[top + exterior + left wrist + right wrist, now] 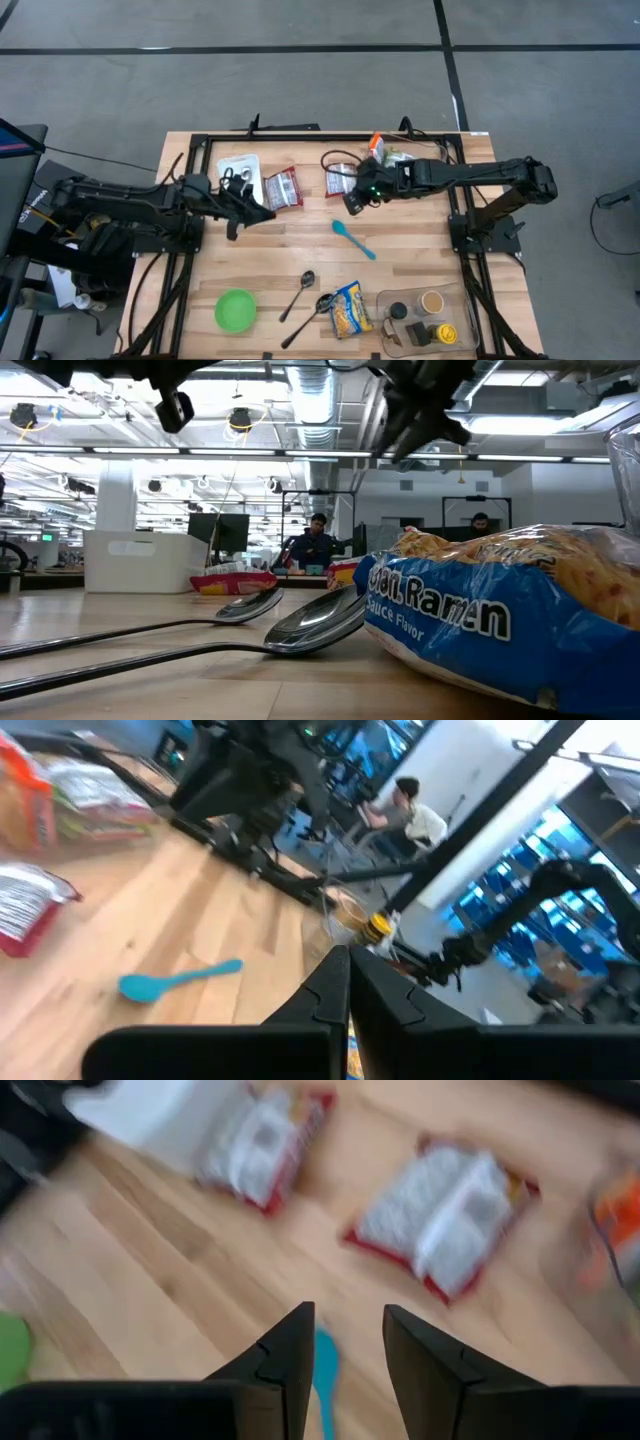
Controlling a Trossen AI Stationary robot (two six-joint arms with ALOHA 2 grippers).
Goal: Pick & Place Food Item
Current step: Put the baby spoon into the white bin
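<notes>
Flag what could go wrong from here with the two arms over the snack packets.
1. The right pincer hangs open and empty over the second packet's edge, near the blue spoon; descending here could grab the wrong thing.
2. The two red-edged packets look alike, so the target could be confused.
3. The left pincer is shut and empty; it must reopen before any pick.

My left gripper [262, 214] hangs just beside snack packet [282, 188], white tray [238, 172] behind. My right gripper [352, 203] over second packet [342, 180]. Spoon [352, 239] mid-table. Bowl [236, 310], two spoons [300, 293], ramen pack [349, 308] along front.
</notes>
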